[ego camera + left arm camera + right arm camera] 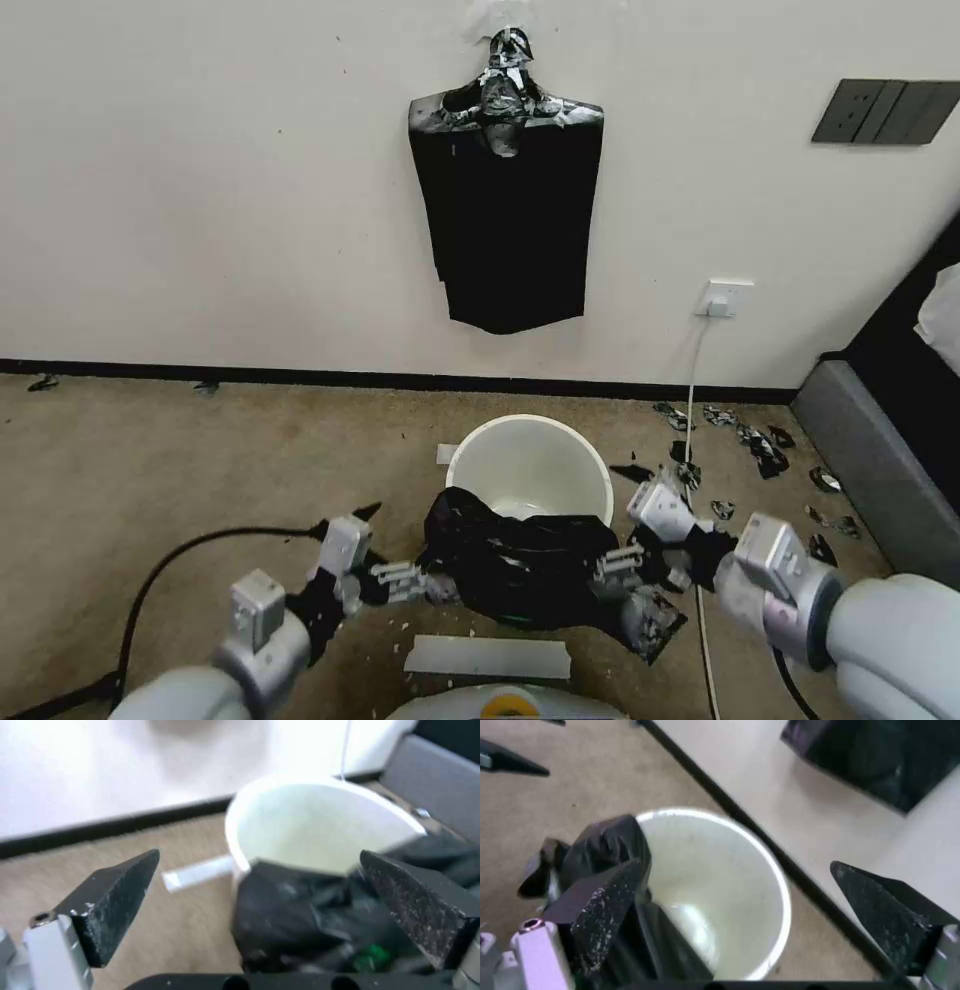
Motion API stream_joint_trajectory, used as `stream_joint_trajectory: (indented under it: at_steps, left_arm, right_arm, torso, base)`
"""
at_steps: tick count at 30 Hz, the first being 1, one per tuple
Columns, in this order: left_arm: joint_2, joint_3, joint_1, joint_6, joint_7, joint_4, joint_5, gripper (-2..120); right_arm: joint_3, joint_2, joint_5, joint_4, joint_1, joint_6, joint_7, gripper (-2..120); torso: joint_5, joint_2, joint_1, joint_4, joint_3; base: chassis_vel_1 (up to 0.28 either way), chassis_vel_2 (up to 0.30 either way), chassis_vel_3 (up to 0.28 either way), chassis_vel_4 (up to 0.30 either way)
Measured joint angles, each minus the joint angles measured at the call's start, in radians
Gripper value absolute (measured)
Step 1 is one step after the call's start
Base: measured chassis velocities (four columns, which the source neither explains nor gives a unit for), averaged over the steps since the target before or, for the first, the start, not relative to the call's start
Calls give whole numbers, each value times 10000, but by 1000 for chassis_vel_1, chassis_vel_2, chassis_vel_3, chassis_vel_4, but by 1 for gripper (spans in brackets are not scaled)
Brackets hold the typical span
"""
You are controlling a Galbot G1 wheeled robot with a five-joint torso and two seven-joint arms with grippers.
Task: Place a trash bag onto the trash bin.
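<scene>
Carpeted floor [150, 470] by wall. Trash bin [529, 466] upright near wall, mouth bare. Trash bag [520, 565] bunched over near rim, likely awaiting spreading. Left hand [405, 581] and right hand [622, 562] flank bag, both spread open, gripping nothing.

One trash bin [530, 465], round and cream-white, stood on the carpet. One loose trash bag [520, 570] lay crumpled over its near rim. One flat bunch of black bags [510, 215] hung on the wall. Two pincers were present: the left pincer [372, 545] and the right pincer [668, 500], each with two dark fingers spread wide apart. One white wall socket [723, 298] held one plug with one white cable [690, 390]. One dark switch panel [885, 111] sat on the wall. About a dozen torn black plastic scraps [760, 450] littered the floor; the exact count was unclear. Two white strips [488, 657] lay on the carpet.
</scene>
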Motion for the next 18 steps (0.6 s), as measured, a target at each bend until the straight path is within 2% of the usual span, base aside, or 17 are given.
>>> stream_joint_trajectory:
  at_steps: [1,4,5,7,8,10,11,13,14,15,17,18]
  left_arm:
    - [0,0,0,0,0,0,0,100]
    - [-202,-533,135,-362,-223,-237,272,100]
    - [-202,-533,135,-362,-223,-237,272,100]
    - [-325,-804,131,-629,-587,-349,647,100]
    - [-325,-804,131,-629,-587,-349,647,100]
    - [-501,-911,126,-889,-1055,-372,1086,100]
    - [-501,-911,126,-889,-1055,-372,1086,100]
    - [-630,-994,134,-1169,-1250,-332,1524,100]
    - [-713,-1056,188,-1442,-1342,-237,1846,100]
    - [-713,-1056,188,-1442,-1342,-237,1846,100]
    - [-785,-1073,263,-1629,-1575,-170,2053,100]
    - [-785,-1073,263,-1629,-1575,-170,2053,100]
  right_arm:
    - [0,0,0,0,0,0,0,100]
    - [-1890,-423,-183,-857,2278,23,24,100]
    - [-1890,-423,-183,-857,2278,23,24,100]
    - [-3342,-464,-254,-1512,4264,6,-25,100]
    - [-3342,-464,-254,-1512,4264,6,-25,100]
    - [-4717,-255,-426,-2118,5849,-98,-124,100]
    - [-4717,-255,-426,-2118,5849,-98,-124,100]
    - [-5812,-45,-581,-2670,7033,-221,-232,100]
    - [-6779,162,-599,-3167,7974,-382,-299,100]
    - [-6779,162,-599,-3167,7974,-382,-299,100]
    - [-8071,557,-448,-3956,9399,-720,-396,100]
    - [-8071,557,-448,-3956,9399,-720,-396,100]
  torso:
    - [0,0,0,0,0]
    - [3,0,1,6,1]
    - [3,0,1,6,1]
    - [4,0,0,2,1]
    - [4,0,0,2,1]
    - [1,0,0,3,1]
    - [1,0,0,3,1]
    - [4,0,0,4,1]
    - [-1,0,1,3,1]
    - [-1,0,1,3,1]
    - [-1,0,0,4,2]
    - [-1,0,0,4,2]
  base:
    - [0,0,0,0]
    - [0,0,0,0]
    - [0,0,0,0]
    - [0,0,0,0]
    - [0,0,0,0]
    - [0,0,0,0]
    - [0,0,0,0]
    - [0,0,0,0]
    - [0,0,0,0]
    - [0,0,0,0]
    - [0,0,0,0]
    - [0,0,0,0]
